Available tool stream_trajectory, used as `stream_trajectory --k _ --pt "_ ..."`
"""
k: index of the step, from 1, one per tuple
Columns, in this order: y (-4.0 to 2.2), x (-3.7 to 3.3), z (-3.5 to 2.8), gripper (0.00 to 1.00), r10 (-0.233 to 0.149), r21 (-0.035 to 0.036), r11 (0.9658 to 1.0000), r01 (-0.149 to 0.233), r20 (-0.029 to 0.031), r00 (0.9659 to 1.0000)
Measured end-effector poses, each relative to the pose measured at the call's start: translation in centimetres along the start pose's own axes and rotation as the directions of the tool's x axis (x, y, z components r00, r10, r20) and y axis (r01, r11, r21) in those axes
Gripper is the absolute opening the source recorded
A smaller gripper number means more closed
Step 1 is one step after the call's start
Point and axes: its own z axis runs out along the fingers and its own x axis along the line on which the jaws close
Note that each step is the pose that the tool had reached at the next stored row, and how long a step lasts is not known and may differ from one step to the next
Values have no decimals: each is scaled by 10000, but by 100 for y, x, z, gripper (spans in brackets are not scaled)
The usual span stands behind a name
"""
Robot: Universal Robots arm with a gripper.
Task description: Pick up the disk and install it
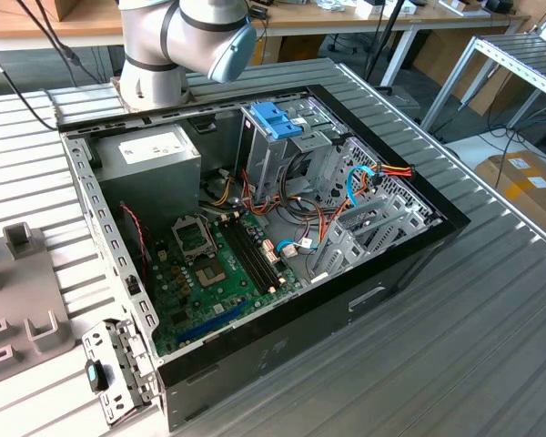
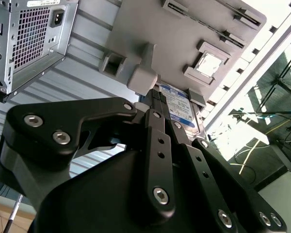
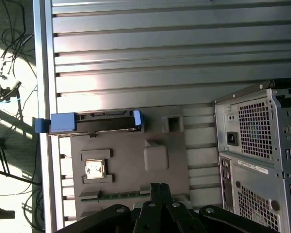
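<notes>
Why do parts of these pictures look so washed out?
In the first wrist view, sunlight bleaches the ribbed table near the disk; in the second wrist view, the floor beyond the table edge is blown out white, the gripper dark against it; the exterior view is unevenly lit.

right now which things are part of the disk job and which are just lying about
Job: disk, gripper, open computer case.
Lying about: silver chip, cardboard box, floor cables.
</notes>
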Motion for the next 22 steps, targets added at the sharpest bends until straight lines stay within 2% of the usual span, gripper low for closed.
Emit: stream_trajectory --k 22 --pt "-5 64 -1 11 0 0 10000 0 0 10000"
